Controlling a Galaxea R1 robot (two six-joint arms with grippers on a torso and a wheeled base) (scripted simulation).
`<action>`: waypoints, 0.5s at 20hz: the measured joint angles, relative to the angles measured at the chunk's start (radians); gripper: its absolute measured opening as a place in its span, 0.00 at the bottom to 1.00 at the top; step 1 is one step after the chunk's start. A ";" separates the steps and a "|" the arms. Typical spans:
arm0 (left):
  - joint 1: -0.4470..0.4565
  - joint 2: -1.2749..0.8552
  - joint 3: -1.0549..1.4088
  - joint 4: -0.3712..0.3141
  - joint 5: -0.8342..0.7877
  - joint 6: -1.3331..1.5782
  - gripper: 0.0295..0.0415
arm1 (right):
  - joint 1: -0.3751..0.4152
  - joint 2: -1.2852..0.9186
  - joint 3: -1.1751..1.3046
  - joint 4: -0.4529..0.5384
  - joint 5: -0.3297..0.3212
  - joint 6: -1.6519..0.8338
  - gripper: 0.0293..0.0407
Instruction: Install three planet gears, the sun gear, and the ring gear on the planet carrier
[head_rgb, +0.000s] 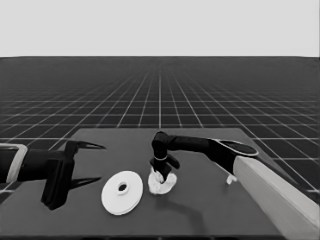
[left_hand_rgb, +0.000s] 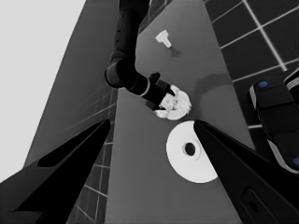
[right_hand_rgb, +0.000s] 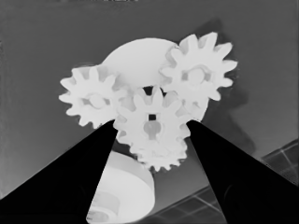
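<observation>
the left gripper (head_rgb: 92, 164) waits over the left end of the tabletop (head_rgb: 200, 210), its jaws spread wide and grasping nothing. just beside it, toward the middle, the larger round part (head_rgb: 122, 192) lies flat with its small dark hole up, not yet installed. touching or nearly touching its right edge sits the smaller round part (head_rgb: 161, 186), with the right gripper (head_rgb: 161, 173) reaching down onto it from the right. the right wrist view shows three gears (right_hand_rgb: 93, 97) seated on this part, and a fourth gear (right_hand_rgb: 154, 128) between the fingertips (right_hand_rgb: 100, 154), seemingly clenched on it, near the middle of the part; i cannot tell whether it sits on a pin yet. one seated gear is partly hidden by the held one. farther right, well apart, a thin white piece (head_rgb: 231, 179) lies near the arm.

the risks, as i judge them: the held gear's teeth may ride on its neighbours instead of meshing, leaving it tilted; releasing it tilted could let it tip off; a push could slide the smaller part into the larger one.
</observation>
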 joint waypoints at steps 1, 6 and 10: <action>0.000 0.000 0.000 0.000 0.000 0.000 0.75 | 0.000 0.000 0.000 0.000 0.000 0.010 0.17; 0.000 0.000 0.000 0.000 0.000 0.000 0.75 | 0.000 0.000 0.000 0.000 0.000 0.063 0.17; 0.000 0.000 0.000 0.000 0.000 0.000 0.75 | 0.000 0.000 0.000 0.000 0.000 0.105 0.17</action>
